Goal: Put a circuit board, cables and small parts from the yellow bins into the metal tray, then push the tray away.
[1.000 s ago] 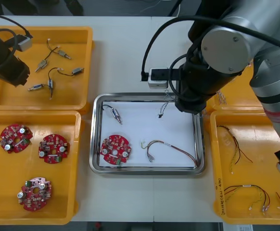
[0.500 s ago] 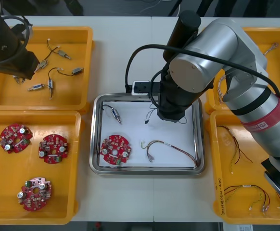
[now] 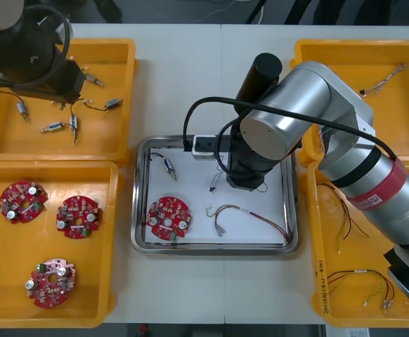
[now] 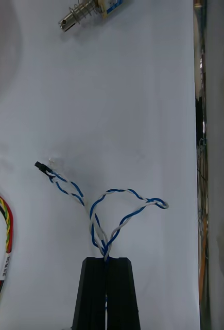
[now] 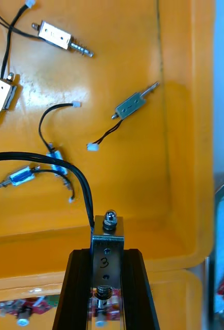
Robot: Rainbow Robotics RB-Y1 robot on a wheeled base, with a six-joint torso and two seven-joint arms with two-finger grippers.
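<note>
My right gripper [image 4: 106, 260] is shut on a twisted blue and white cable [image 4: 106, 206] whose loops lie on the white inside of the metal tray [image 3: 211, 248]. In the tray also lie a round red circuit board [image 3: 169, 217], a red and yellow cable [image 3: 250, 214] and a small metal part [image 3: 169, 167]. Over the far left yellow bin [image 3: 120, 84], my left gripper [image 5: 105, 252] is shut on a small metal part [image 5: 107, 240] with black leads. Several more small metal parts [image 5: 135, 103] lie in that bin beyond the fingers.
The near left bin [image 3: 109, 232] holds three red circuit boards [image 3: 78, 216]. The near right bin [image 3: 315, 281] holds red and yellow cables; the far right bin [image 3: 331, 53] holds a cable. My right arm [image 3: 296, 119] reaches over the tray's right part.
My right arm has swung left and lowered the blue and white cable onto the tray's inside. My left arm has moved right over the far left bin.
</note>
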